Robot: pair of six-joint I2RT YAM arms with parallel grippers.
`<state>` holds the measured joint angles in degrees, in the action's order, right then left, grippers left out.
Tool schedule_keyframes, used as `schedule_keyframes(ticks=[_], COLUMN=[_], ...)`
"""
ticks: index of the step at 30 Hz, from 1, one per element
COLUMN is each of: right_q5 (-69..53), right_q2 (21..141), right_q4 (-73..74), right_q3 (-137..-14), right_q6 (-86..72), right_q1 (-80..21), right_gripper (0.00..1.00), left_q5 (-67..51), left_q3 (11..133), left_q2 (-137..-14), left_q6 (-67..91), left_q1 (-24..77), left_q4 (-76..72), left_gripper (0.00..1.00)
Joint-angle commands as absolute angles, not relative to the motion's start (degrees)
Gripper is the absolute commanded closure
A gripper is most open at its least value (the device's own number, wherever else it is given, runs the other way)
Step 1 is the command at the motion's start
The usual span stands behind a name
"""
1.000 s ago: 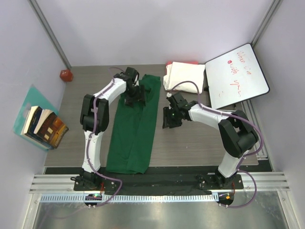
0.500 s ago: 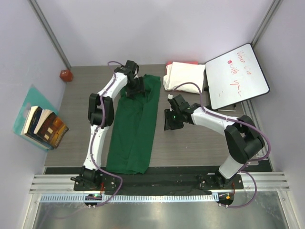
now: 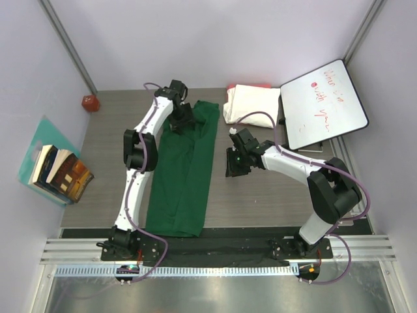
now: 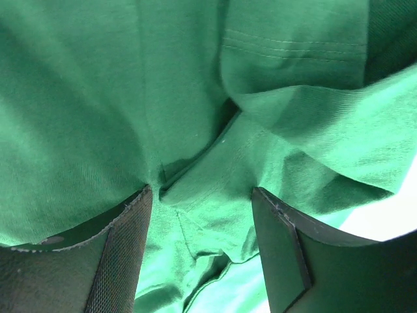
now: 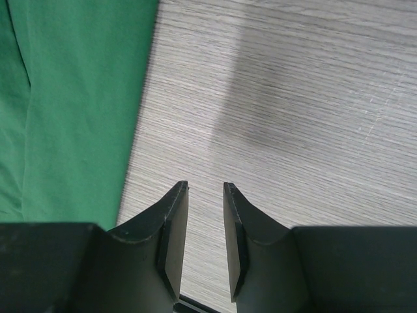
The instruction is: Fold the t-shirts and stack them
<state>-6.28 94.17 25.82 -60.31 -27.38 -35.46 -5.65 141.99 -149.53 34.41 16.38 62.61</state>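
Left pincer (image 4: pixel 202 195) is set wide astride a fold of the dark green cloth t-shirt (image 3: pixel 186 176) spread on the grey wood-grain surface (image 3: pixel 260 195); right pincer (image 5: pixel 206 192), narrow and empty, is held beside it.

Tabletop (image 3: pixel 260 195): grey wood grain, bare patch on my right side. Green shirt (image 3: pixel 182 189) lies on it left of centre, long folded strip running from near edge to far side. Cream bundle (image 3: pixel 251 104) at far right, on red-pink cloth (image 3: pixel 257 85) that shows along its far edge. Whiteboard (image 3: pixel 322 104) just beside bundle, at right edge. Small red thing (image 3: pixel 90 102) at my far-left corner.
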Motion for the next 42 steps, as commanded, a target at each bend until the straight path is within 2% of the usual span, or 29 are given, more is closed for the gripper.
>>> schedule_keyframes(ticks=[1,13,18,20,26,30,33,34,36,37,42], right_q5=[-5.6,-7.0,-8.8,-9.0,-11.9,-16.2,-18.4,-19.1,-20.8,-22.6,-23.9], right_q2=[93.4,94.0,91.9,91.4,91.3,92.4,94.2,94.9,97.2,97.8,99.6], right_q4=[25.9,24.8,22.4,21.5,15.9,10.8,6.7,6.0,4.4,3.9,1.8], right_q3=[-61.2,-59.9,-57.7,-56.9,-54.9,-53.7,-52.9,-53.0,-53.2,-53.0,-52.3], right_q6=[-28.2,-29.3,-29.8,-29.6,-30.3,-31.8,-32.8,-33.0,-33.5,-34.2,-35.0], right_q1=[-35.5,-35.4,-35.4,-35.4,-35.6,-36.4,-37.4,-38.0,-38.3,-38.6,-41.7], right_gripper=[0.66,0.66,0.57,0.53,0.52,0.51,0.50,0.50,0.50,0.50,0.50], left_q5=[-3.2,-4.6,-8.6,-12.6,-16.3,-18.1,-16.7,-14.6,-12.7,-12.0,-14.2], left_q3=[142.6,145.8,146.9,144.9,126.1,115.9,101.8,93.6,86.5,81.4,71.6], left_q2=[-153.5,-156.0,-157.0,-154.9,-136.0,-123.3,-112.2,-109.5,-101.7,-99.6,-92.7], left_q6=[35.2,36.6,37.0,36.1,35.3,32.7,31.5,31.1,30.7,30.6,30.2], left_q1=[13.0,8.1,6.5,6.3,6.4,5.8,4.5,4.0,2.5,1.9,0.9], left_q4=[61.8,58.7,55.7,53.7,44.0,45.0,44.6,43.5,41.0,40.8,44.0], left_gripper=[0.35,0.34,0.34,0.30,0.26,0.24,0.24,0.24,0.23,0.23,0.22])
